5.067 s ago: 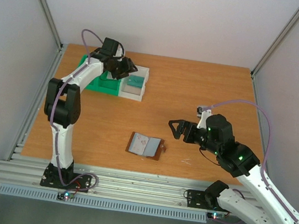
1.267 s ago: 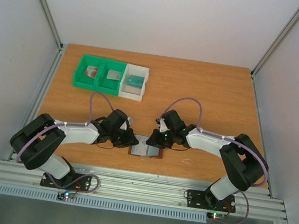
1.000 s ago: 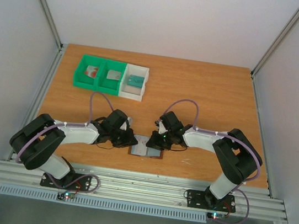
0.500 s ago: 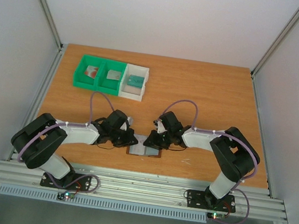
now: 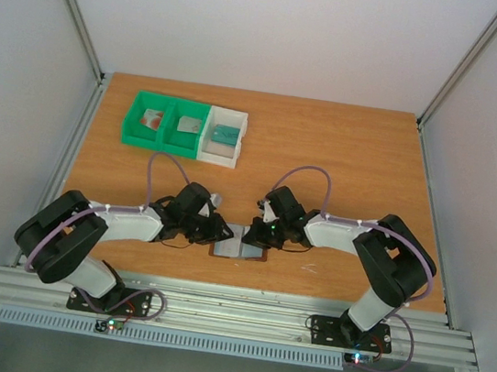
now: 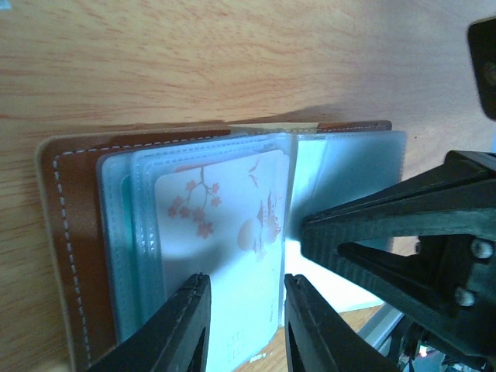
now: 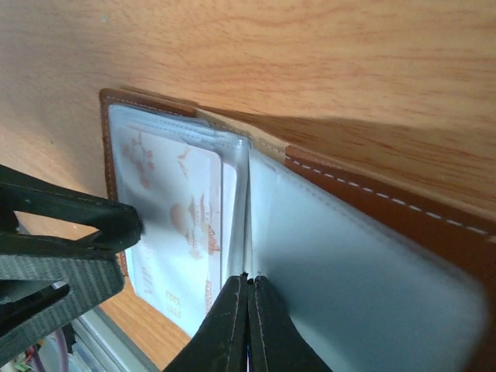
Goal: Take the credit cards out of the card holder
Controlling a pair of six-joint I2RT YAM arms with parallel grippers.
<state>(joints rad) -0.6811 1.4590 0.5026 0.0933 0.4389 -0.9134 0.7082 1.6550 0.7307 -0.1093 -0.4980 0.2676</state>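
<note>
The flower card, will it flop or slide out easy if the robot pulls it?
Probably stiff: the card lies flat with straight edges. It may slide easily, since the clear sleeve around it looks smooth and glossy. The wallet could drag along, being thin and flat.

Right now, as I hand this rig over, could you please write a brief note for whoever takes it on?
Left end effector: open, fingers apart over the blossom-printed card.
Right end effector: shut, tips at the centre fold; whether it pinches a sleeve is unclear.
Card holder: lying open near the table's front edge.
Done: the bins at far left each hold what looks like a card.
Left: the blossom-printed card sits in its sleeve; pull it out, then check the other sleeves.
</note>
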